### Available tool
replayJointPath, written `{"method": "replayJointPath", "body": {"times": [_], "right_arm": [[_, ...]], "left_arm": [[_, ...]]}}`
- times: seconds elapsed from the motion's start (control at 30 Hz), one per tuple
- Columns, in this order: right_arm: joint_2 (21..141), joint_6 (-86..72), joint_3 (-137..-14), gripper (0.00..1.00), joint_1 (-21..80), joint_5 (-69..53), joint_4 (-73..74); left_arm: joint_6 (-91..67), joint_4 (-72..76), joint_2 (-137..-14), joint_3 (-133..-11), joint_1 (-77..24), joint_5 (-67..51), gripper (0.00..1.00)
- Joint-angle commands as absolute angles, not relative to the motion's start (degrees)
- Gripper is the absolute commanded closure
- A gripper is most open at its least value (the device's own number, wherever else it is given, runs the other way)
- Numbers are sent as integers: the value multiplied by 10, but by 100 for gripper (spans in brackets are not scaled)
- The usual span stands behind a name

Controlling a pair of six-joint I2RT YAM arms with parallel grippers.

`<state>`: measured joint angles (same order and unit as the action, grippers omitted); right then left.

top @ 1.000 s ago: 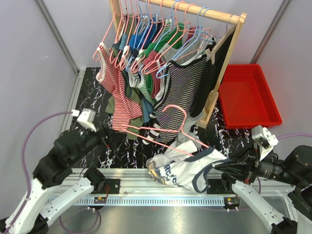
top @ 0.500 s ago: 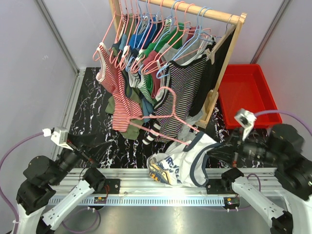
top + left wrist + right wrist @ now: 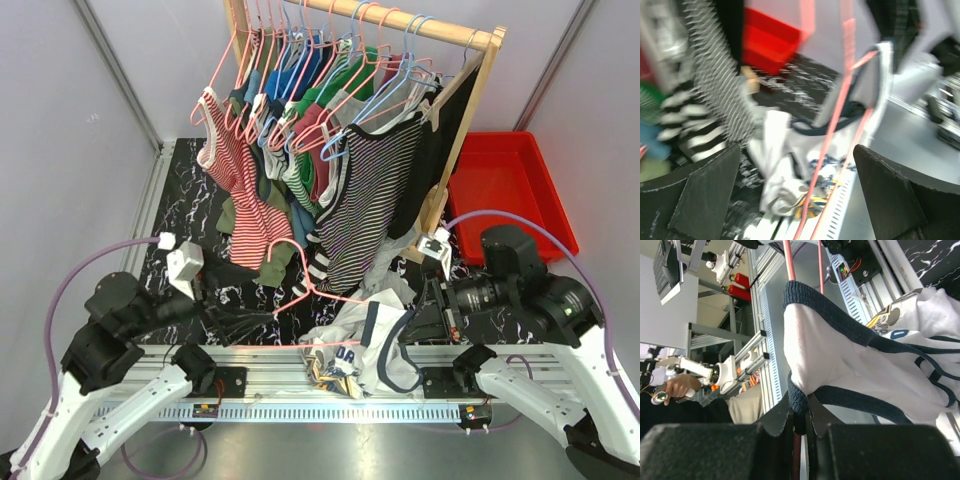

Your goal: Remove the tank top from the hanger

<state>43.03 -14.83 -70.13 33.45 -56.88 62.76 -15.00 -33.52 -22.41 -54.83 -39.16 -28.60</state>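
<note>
The white tank top point(image 3: 352, 338) with navy trim lies bunched at the table's front edge, still draped on the pink hanger point(image 3: 300, 290), which leans to the left. My right gripper point(image 3: 412, 322) is shut on a navy-edged strap point(image 3: 799, 405) of the tank top point(image 3: 855, 355), and a pink hanger wire point(image 3: 788, 255) runs just behind the cloth. My left gripper point(image 3: 264, 322) stands open beside the hanger's left end. In the left wrist view the blurred hanger wires point(image 3: 832, 145) pass between its fingers point(image 3: 705, 195) without touching them, the tank top point(image 3: 777, 165) lying beyond.
A wooden rack point(image 3: 470, 40) at the back holds several hangers with striped and coloured tops point(image 3: 365, 190) that hang down close to the work area. A red bin point(image 3: 505, 195) sits at the right. An aluminium rail point(image 3: 300, 385) runs along the front edge.
The hanger has dropped lower and swung left. My left gripper has come forward to its left end. My right gripper has moved left with the strap, and the tank top has bunched up.
</note>
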Motion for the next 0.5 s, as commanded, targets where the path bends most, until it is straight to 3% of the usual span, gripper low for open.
{"method": "replayJointPath", "body": {"times": [0.0, 0.3, 0.47], "right_arm": [[451, -160, -686, 100, 348, -606, 578], [466, -163, -675, 100, 362, -623, 553], [459, -161, -676, 100, 369, -625, 555]], "left_arm": [[-172, -216, -241, -534, -393, -443, 1], [-203, -80, -286, -510, -393, -475, 1], [-178, -92, -332, -531, -394, -464, 1]]}}
